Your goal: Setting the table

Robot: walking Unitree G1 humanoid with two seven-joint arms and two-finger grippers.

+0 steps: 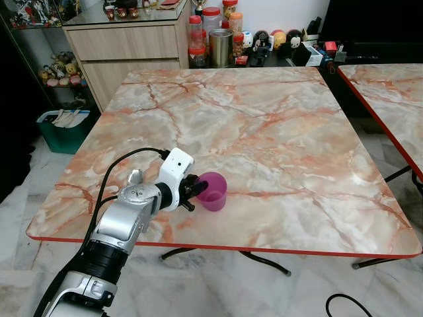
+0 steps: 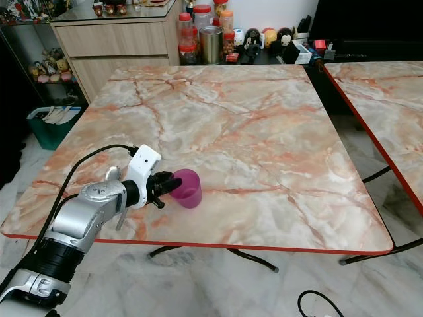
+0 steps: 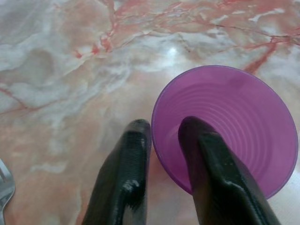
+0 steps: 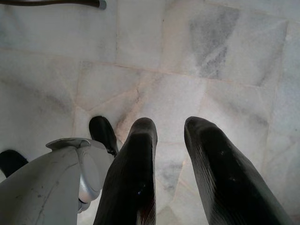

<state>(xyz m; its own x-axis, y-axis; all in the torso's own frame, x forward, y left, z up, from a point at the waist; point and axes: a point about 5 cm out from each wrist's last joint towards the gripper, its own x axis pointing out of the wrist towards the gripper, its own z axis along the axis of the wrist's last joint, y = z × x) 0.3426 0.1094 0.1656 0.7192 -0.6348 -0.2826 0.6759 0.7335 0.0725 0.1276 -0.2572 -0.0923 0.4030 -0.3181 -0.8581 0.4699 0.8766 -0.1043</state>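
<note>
Left wrist view: two black fingers (image 3: pixel 126 183) of the left gripper (image 3: pixel 164 129) stand open astride the near wall of a translucent purple plastic cup (image 3: pixel 243 126), one finger inside the rim, the other outside against the wall.
Cup: upright on the pink-veined marble counter with a red edge (image 1: pixel 264 132), near the counter's front edge, toward its middle.
Left arm: silver, reaching over the front edge, with its white wrist block just left of the cup (image 1: pixel 213 191).
Fork: silver tines (image 3: pixel 3 187) show at the edge of the left wrist view, lying on the counter beside the gripper.
Right gripper (image 4: pixel 171 124): hangs idle over the pale marble floor tiles (image 4: pixel 211 56), fingers parted with nothing between them.
Background: wooden drawer cabinet (image 1: pixel 125 46), red-lidded jars (image 1: pixel 195 33) and a metal tin (image 1: pixel 221 46) beyond the counter's far edge; a second marble counter (image 1: pixel 390 99) stands to the right.
</note>
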